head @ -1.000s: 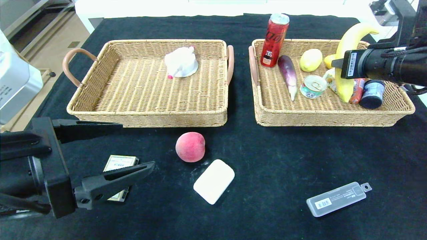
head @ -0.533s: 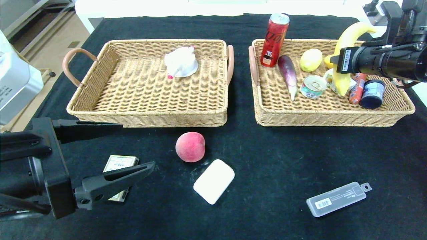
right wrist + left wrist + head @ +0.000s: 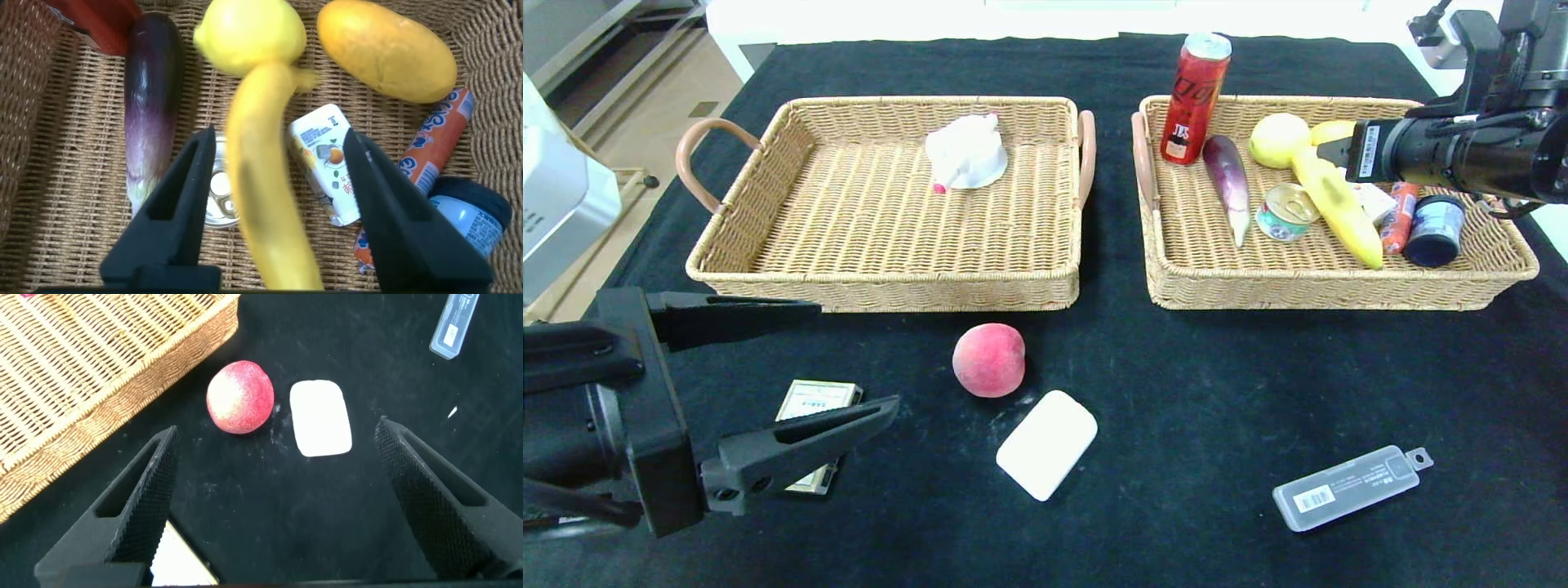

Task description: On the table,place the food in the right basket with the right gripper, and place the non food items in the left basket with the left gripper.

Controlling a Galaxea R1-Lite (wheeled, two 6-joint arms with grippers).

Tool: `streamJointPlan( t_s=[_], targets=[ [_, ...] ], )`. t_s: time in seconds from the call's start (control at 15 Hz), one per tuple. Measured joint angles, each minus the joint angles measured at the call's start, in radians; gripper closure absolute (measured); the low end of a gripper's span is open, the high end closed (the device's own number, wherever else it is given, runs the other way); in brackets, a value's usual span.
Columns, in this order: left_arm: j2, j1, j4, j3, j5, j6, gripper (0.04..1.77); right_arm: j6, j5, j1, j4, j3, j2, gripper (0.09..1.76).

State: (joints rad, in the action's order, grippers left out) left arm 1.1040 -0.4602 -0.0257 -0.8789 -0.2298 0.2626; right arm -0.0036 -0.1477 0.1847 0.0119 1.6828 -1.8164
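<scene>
My right gripper (image 3: 274, 204), jaws wide, leaves the banana (image 3: 1331, 200) loose in the right basket (image 3: 1339, 290); my left gripper (image 3: 776, 376) waits wide open, because non-food comes next

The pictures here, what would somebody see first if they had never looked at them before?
Probably the long yellow banana lying slantwise in the crowded right basket, just below the open right hand. Next comes the pink peach, alone on the black table in front of the baskets, beside a white soap bar. The open left hand hovers near a small card box.
</scene>
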Motion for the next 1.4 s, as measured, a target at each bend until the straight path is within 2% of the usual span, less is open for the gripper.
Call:
streamJointPlan(
  t_s=[0.27, 0.6, 0.8, 0.93, 1.2, 1.4],
  targets=[
    [-0.001, 0.0, 0.0, 0.0, 0.001, 0.0, 0.09, 0.002, -0.006, -0.003, 0.0, -0.004, 0.007, 0.45],
    [-0.003, 0.0, 0.0, -0.001, 0.002, 0.0, 0.09, 0.007, -0.01, 0.0, -0.02, -0.029, 0.053, 0.31],
    [-0.005, 0.0, 0.0, -0.001, 0.002, 0.0, 0.09, 0.04, -0.033, 0.016, -0.128, -0.047, 0.113, 0.26],
    [-0.008, 0.0, 0.0, -0.001, 0.002, 0.0, 0.09, 0.108, -0.042, 0.034, -0.246, -0.052, 0.163, 0.23],
    [-0.01, 0.0, -0.001, -0.001, 0.003, 0.001, 0.09, 0.251, -0.135, 0.085, -0.464, -0.047, 0.237, 0.19],
    [-0.012, 0.0, -0.002, 0.0, 0.002, 0.001, 0.09, 0.383, -0.142, 0.125, -0.625, -0.045, 0.271, 0.18]
  ],
)
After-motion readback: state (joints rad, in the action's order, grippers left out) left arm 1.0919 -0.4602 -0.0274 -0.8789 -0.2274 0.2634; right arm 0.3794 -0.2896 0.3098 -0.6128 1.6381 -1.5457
